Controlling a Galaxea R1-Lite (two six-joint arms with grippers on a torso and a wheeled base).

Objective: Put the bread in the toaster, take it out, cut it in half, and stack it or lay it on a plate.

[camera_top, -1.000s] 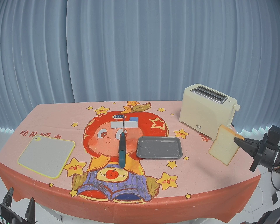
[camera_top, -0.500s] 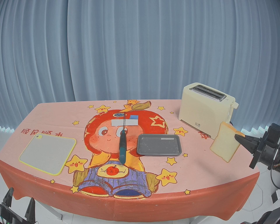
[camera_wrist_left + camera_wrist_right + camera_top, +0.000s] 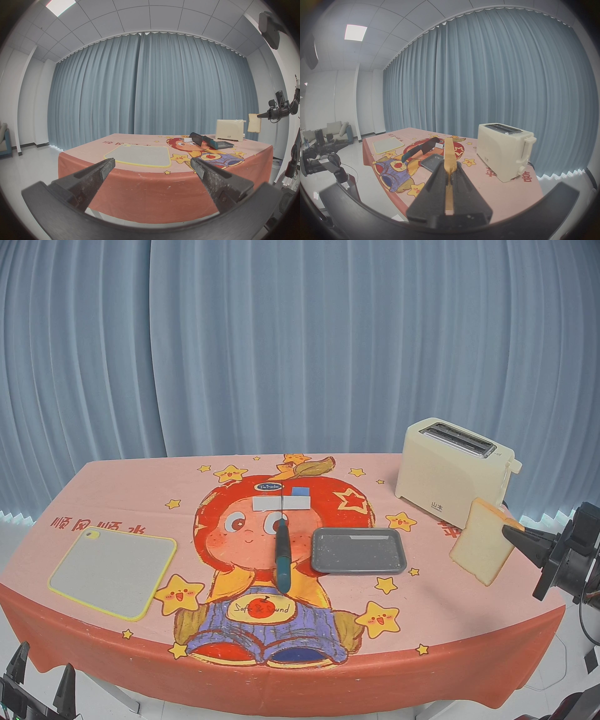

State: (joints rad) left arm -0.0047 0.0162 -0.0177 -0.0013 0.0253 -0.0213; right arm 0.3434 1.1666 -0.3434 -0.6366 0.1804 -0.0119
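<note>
The table (image 3: 437, 609) in front of me has a curved near edge and wears a salmon-pink cloth printed with a cartoon child in an apple hat and yellow stars, with an orange-red skirt hanging over the rim. Behind it a blue-grey pleated curtain (image 3: 312, 346) closes off the whole back wall. Above are white ceiling tiles with a lit panel, and the floor is pale and glossy.

My right gripper (image 3: 449, 170) is clamped on the slice of pale bread with a tan crust (image 3: 480, 543), my fingers pinching its upper crust edge. I hold the slice in the air over the table's right end, on the near side of the cream two-slot toaster (image 3: 453, 474) and apart from it. The slice stands on edge with its long axis close to upright, leaning a little. Its broad face looks toward the near side of the table, and from my right wrist I see only its thin edge.

My left gripper (image 3: 152, 164) hangs in front of the table's near-left edge with its fingers spread wide and nothing between them.

A dark grey rectangular tray (image 3: 359, 550) lies at mid-table. Just left of it lies a teal-handled knife (image 3: 283, 549), blade toward the curtain. A grey cutting board with a yellow rim (image 3: 112, 571) lies at the left.
</note>
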